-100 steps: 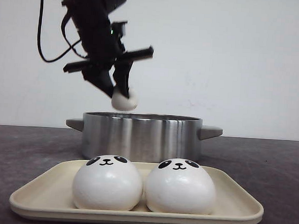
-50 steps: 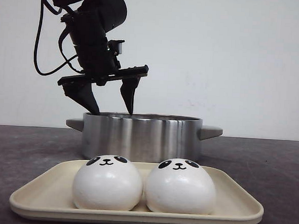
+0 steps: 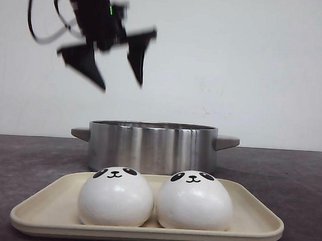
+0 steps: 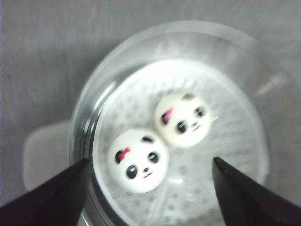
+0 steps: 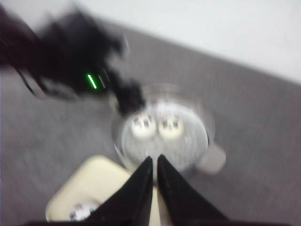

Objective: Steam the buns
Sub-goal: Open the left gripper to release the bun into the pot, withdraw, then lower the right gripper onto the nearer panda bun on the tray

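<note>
Left claw [image 3: 122, 87] hangs high above the pot [image 3: 153, 147], jaws spread wide and empty; its image is blurred in the front view. In the left wrist view the two dark fingers [image 4: 51, 200] frame the pot's open mouth from either side, touching nothing. Right claw [image 5: 153, 162] has its fingers pressed together with only a thin gap between them and nothing visible there; it looks down over the pot from above.

Inside the pot, on the perforated steamer floor [image 4: 225, 141], lie two buns in the pot [image 4: 160, 139], side by side and just apart, faces up; each shows a small red or pink bow mark by one ear; the view is soft, so finer detail cannot be told.

The pot stands on the dark grey table [image 3: 288, 177], behind the far edge of the cream tray [image 3: 256, 216]; two buns on the tray [image 3: 155, 199] sit side by side near its middle, touching, panda faces up.
</note>
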Motion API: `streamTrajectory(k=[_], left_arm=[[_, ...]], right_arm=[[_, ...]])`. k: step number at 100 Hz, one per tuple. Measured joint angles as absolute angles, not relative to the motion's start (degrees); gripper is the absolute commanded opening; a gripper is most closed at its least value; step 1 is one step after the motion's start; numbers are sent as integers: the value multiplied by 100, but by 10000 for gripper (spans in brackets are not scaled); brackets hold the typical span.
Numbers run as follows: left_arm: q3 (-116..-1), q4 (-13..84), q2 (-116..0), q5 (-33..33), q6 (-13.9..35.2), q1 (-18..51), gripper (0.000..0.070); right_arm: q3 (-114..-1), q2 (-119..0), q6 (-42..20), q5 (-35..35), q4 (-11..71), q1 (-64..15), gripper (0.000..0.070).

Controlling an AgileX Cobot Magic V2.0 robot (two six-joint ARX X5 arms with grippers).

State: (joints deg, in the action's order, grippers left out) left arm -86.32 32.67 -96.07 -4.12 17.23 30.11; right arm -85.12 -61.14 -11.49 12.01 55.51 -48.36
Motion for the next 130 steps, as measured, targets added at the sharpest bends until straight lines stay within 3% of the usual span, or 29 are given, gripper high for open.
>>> streamTrajectory(k=[29, 33, 44, 50, 94, 130], left_arm=[[-8689, 3632, -7990, -110, 1706, 3457, 431], [-8689, 3717, -7773, -110, 1704, 3544, 431], [-8689, 4010, -7188, -110, 1699, 3802, 431], [-8689, 4150, -6906, -110, 1686, 3924, 431], [-8689, 4550, -5540, -115, 1717, 4340, 431], [-8689, 5094, -5435, -132, 1715, 4340, 431]], right_arm=[[-6810, -6204, -2025, 1011, 5509, -4838, 32], [-6573, -6250, -2158, 840, 5461, -4851, 110], [-6045, -6425, -2462, 305, 5284, -4910, 405], [-5865, -6510, -2620, 91, 5133, -4954, 473], [-5780, -7898, -3094, -456, 4333, -5210, 475], [-5778, -9120, -3181, -454, 4185, -5210, 473]])
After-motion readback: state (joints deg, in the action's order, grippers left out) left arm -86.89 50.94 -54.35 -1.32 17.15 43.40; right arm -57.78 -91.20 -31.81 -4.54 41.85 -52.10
